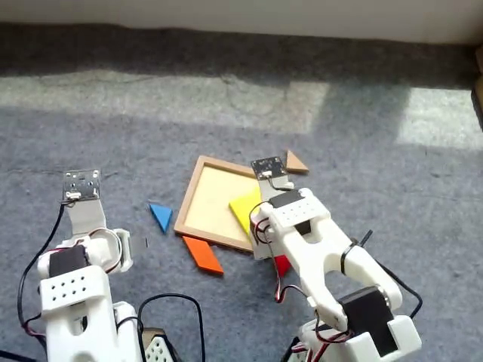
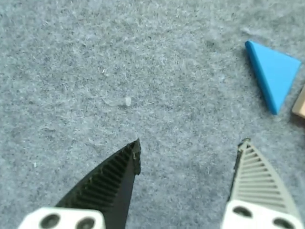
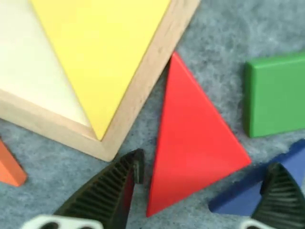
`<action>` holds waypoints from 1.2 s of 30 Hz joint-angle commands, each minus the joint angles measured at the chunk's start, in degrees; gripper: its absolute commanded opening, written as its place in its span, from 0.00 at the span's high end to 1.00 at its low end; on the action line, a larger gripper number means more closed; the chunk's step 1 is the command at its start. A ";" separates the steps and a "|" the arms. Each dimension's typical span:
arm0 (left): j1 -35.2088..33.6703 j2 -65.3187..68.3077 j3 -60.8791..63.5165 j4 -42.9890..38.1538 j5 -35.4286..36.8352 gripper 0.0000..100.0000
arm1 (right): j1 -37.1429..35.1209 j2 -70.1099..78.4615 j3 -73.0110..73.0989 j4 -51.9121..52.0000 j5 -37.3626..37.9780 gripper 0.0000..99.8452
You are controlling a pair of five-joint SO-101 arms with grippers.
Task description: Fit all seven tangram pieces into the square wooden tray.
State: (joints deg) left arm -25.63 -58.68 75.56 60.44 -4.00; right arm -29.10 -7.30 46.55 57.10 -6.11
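Note:
The square wooden tray [image 1: 198, 197] lies on grey carpet with a yellow triangle [image 1: 245, 205] inside it. In the right wrist view the yellow triangle [image 3: 100, 52] fills a corner of the tray [image 3: 143, 86]. Just outside that corner lies a red triangle [image 3: 190, 143]. My right gripper [image 3: 207, 162] stands open over the red triangle, one finger beside the tray corner, the other above a dark blue piece [image 3: 248, 191]. A green square [image 3: 276, 93] lies beyond them. My left gripper [image 2: 190, 143] is open over bare carpet, a small blue triangle [image 2: 274, 74] ahead of it.
An orange parallelogram [image 1: 202, 254] lies by the tray's near edge and a tan triangle [image 1: 295, 162] by its far right corner. The small blue triangle [image 1: 161, 216] sits left of the tray. The right arm [image 1: 317, 249] covers the tray's near right corner.

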 commanded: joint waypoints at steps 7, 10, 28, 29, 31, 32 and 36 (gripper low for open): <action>-0.57 0.22 -0.22 -1.14 -0.35 0.69 | 2.95 0.31 -1.10 -0.04 0.62 0.74; -0.57 0.22 -0.13 -1.14 -0.44 0.69 | 2.95 0.31 -1.10 -0.04 0.62 0.74; -0.57 0.22 -0.04 -1.14 -0.44 0.69 | 2.86 -26.77 -1.19 13.23 6.42 0.74; -0.57 0.22 -0.04 -1.14 -0.44 0.69 | 2.77 -27.03 -1.45 13.58 7.74 0.74; -0.57 0.22 -0.04 -1.14 -0.44 0.69 | 2.68 -26.59 -2.59 13.85 8.97 0.74; -0.66 0.22 -0.04 -1.14 -0.44 0.69 | 2.68 -25.98 -2.68 13.85 8.88 0.74; -0.66 0.22 -0.04 -1.14 -0.44 0.69 | 2.51 -21.41 -2.77 12.79 4.40 0.73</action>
State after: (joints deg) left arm -25.63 -58.68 75.74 60.09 -4.00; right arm -26.90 -31.03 46.64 70.37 1.27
